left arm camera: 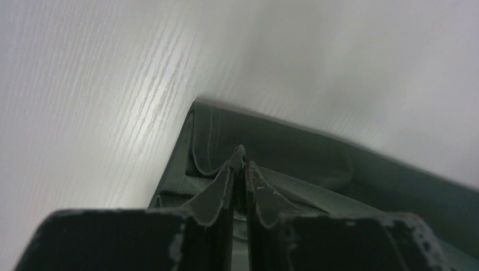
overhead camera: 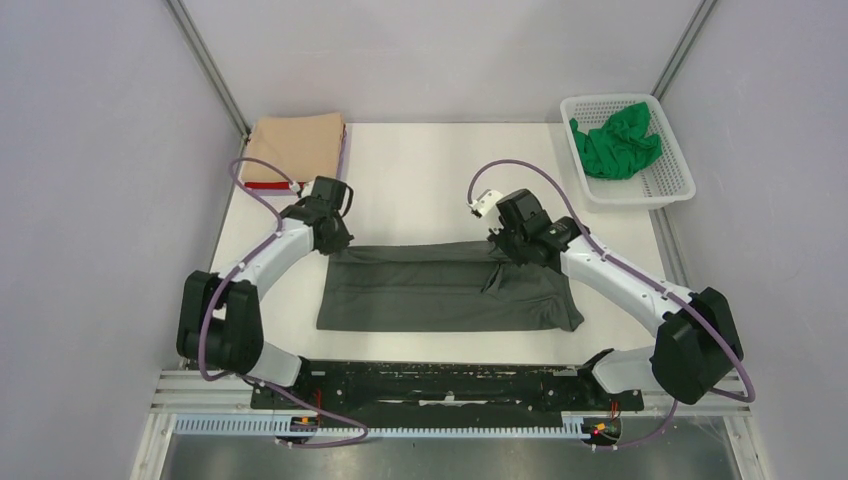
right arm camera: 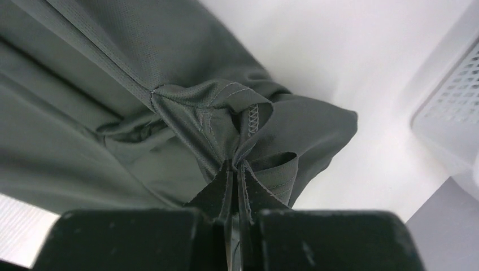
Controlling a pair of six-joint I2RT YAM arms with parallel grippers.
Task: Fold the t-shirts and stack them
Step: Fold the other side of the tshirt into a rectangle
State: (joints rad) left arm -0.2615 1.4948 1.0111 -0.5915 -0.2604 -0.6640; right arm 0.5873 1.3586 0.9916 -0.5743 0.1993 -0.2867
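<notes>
Dark grey cloth is taking up the near middle of the top view: the dark grey cloth t-shirt [overhead camera: 440,290] is lying on the white wood-grain table [overhead camera: 430,170] as a long band running left to right, already folded lengthwise. The left gripper [overhead camera: 335,243] is sitting at its far left corner and the right gripper [overhead camera: 503,248] is sitting on its far edge towards the right. At the far left corner, a folded tan cloth t-shirt [overhead camera: 295,145] is resting on a stack, with a sliver of red cloth t-shirt [overhead camera: 262,185] showing beneath its near edge. At the far right, a bright green cloth t-shirt [overhead camera: 615,140] is lying crumpled in the white plastic mesh basket [overhead camera: 672,185].

In the left wrist view, the left gripper [left arm camera: 242,161] is standing with its fingers nearly together, a thin slit between them, tips at a fold of the dark grey cloth t-shirt [left arm camera: 316,158]; I cannot tell whether cloth is caught there.

In the right wrist view, the right gripper [right arm camera: 234,165] is pinching a bunched hem of the dark grey cloth t-shirt [right arm camera: 85,113], fingers pressed together on it, with the basket [right arm camera: 452,107] off to the right.

By my reading the task is past halfway: a stack is standing, the grey one is needing its crosswise folds and stacking, and the green one is waiting untouched.
</notes>
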